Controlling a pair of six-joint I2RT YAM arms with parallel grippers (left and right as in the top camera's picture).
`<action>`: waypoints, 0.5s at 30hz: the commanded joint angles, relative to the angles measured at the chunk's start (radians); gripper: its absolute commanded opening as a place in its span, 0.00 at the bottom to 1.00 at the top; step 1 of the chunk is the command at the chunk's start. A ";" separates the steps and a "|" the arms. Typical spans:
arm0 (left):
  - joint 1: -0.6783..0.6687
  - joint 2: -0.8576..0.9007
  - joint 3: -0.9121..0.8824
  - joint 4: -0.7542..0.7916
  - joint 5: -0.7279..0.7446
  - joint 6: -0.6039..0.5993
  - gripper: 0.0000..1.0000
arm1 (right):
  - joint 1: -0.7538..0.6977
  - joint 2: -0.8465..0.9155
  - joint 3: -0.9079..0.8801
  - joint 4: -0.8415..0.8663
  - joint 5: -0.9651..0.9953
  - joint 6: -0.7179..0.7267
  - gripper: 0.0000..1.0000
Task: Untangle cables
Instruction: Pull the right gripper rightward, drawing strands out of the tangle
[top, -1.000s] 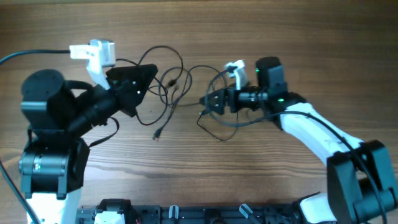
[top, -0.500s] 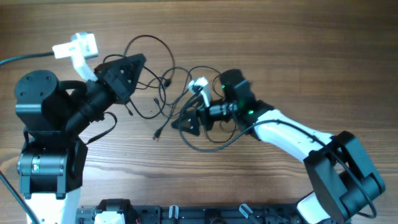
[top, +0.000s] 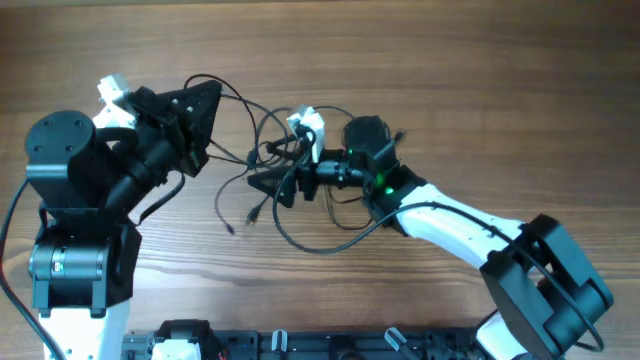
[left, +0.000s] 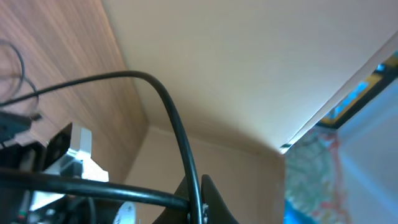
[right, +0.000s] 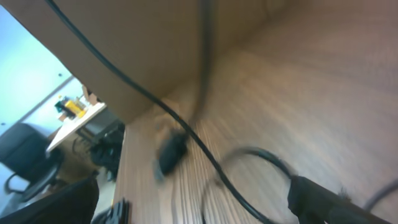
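The cables are thin black cords, knotted at the table's centre, with a wide loop trailing toward the front and small plug ends lying loose. My left gripper is tilted up at the left of the knot and is shut on one cord. In the left wrist view that cord arcs up from the pinched tips of the left gripper. My right gripper reaches in from the right over the tangle, open. A cord and a plug lie ahead of the right gripper, whose fingers stand wide apart.
The table is wood-grained. A black rail runs along its front edge. The left arm's bulky base stands at the left, and the right arm's white forearm crosses the table's right side.
The right arm has swung left from beside the tangle to over it, staying open. The left gripper has drawn back to the left with its cord, stretching the loops.
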 joint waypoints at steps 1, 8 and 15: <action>-0.019 0.000 0.005 0.004 0.008 -0.151 0.04 | 0.058 0.017 0.007 0.063 0.105 0.003 0.99; -0.068 0.000 0.005 0.026 0.009 -0.232 0.04 | 0.126 0.017 0.007 0.081 0.200 0.002 0.99; -0.082 0.000 0.005 0.026 0.092 -0.085 0.04 | 0.074 0.017 0.007 0.147 0.135 -0.098 1.00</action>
